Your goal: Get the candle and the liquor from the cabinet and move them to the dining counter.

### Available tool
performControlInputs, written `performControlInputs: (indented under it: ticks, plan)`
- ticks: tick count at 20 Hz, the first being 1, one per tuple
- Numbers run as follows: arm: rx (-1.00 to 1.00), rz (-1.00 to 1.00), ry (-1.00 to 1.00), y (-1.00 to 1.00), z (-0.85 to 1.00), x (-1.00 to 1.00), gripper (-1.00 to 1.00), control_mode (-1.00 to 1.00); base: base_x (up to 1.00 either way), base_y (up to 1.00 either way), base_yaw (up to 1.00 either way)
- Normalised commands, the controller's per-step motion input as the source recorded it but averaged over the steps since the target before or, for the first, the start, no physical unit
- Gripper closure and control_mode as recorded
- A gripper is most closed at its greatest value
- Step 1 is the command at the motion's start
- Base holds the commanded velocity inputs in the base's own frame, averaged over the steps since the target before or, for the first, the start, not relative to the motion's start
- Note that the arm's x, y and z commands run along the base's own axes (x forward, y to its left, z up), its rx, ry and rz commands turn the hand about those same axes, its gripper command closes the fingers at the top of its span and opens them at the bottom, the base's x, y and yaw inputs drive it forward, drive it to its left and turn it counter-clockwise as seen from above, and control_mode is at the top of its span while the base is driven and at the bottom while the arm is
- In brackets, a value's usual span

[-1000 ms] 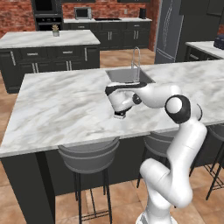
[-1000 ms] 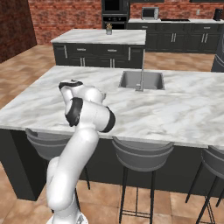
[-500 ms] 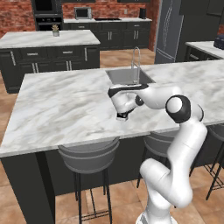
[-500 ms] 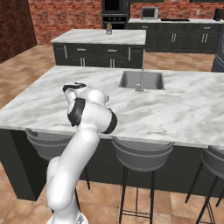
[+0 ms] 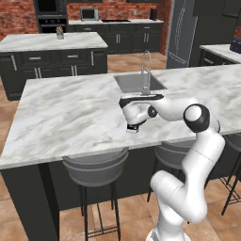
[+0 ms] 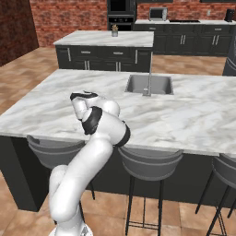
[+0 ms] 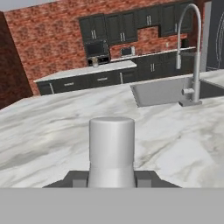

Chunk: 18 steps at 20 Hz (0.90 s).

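Near the sink (image 5: 139,83), the jaws grip the liquor (image 7: 111,151) by its pale stopper above the worktop (image 5: 70,115); releasing it tilted could topple it.

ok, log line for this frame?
phase: placing | gripper: shut on liquor, at its stopper | location: low over dining counter, near sink | bottle-counter contact: cannot tell

The table (image 5: 70,117) is smooth white marble with grey veins. Sink (image 5: 136,83) and faucet (image 7: 192,52) look like brushed steel. The liquor's stopper (image 7: 111,148) is matt pale grey.
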Motion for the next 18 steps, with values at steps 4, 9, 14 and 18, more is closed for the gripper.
performControlInputs:
  ticks: [4, 9, 14, 18]
  plan:
    - [-0.03, 0.0, -0.09, 0.0, -0.49, 0.0, 1.0, -1.0, 0.0, 0.0, 0.0]
    - [-0.06, 0.0, -0.14, 0.0, -0.42, 0.0, 1.0, -1.0, 0.0, 0.0, 0.0]
    - [-0.08, 0.0, -0.21, 0.0, -0.19, -0.11, 1.0, -1.0, 0.0, 0.0, 0.0]
    - [-0.01, 0.0, -0.16, 0.0, 0.0, -0.21, 1.0, -1.0, 0.0, 0.0, 0.0]
